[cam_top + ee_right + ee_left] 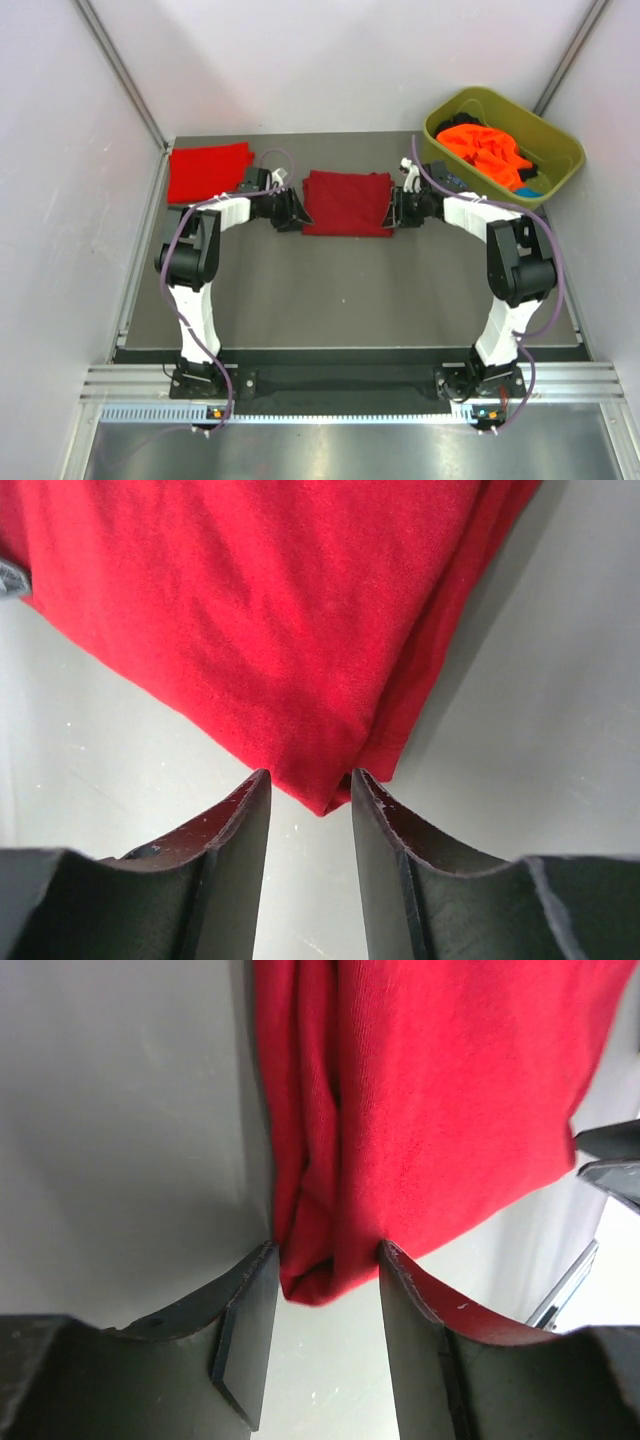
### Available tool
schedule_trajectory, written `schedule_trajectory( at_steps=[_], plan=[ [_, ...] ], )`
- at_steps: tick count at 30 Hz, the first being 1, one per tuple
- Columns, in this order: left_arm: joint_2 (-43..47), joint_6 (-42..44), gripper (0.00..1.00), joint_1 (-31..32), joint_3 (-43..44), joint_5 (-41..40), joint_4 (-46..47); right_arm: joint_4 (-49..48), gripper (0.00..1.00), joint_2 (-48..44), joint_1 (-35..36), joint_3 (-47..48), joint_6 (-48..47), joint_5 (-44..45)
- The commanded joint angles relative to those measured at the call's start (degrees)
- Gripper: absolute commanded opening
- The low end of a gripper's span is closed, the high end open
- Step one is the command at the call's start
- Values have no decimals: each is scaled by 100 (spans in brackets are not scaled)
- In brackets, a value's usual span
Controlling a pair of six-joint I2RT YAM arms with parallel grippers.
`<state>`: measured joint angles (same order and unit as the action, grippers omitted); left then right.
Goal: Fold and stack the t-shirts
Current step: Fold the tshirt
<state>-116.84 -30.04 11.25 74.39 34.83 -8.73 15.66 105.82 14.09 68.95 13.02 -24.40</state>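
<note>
A dark crimson t-shirt lies folded into a flat rectangle at mid-table. My left gripper is at its left edge and my right gripper at its right edge. In the left wrist view the left gripper is open, with a layered corner of the shirt between its tips. In the right wrist view the right gripper is open, with a pointed corner of the shirt between its tips. A brighter red t-shirt lies folded at the back left. Orange t-shirts are heaped in the tub.
An olive-green plastic tub stands at the back right corner. Pale walls close in the dark table on the left, back and right. A metal rail runs along the near edge by the arm bases.
</note>
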Motion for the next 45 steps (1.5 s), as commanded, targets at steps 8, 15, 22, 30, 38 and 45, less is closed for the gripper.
schedule_trajectory(
  at_steps=[8, 15, 22, 30, 38, 45],
  plan=[
    [-243, 236, 26, 150, 23, 24, 48, -282, 35, 211, -11, -136, -142, -12],
    [73, 244, 0, 150, -161, -432, -673, -335, 0, -96, -20, -478, -89, 5],
    [1003, 192, 0, 159, -1092, -828, -1112, -642, 0, -878, 190, -1602, 201, 76],
    [2085, -45, 35, 141, -1534, -1777, -1841, -872, 24, -1810, 349, -2588, 562, 111],
    [2201, -107, 41, 176, -233, -1736, -1810, -160, 42, -1978, 279, -1307, 334, 340],
    [1077, -466, 41, 194, 479, -311, -149, -634, 53, -722, 174, -14, 131, 489]
  ],
)
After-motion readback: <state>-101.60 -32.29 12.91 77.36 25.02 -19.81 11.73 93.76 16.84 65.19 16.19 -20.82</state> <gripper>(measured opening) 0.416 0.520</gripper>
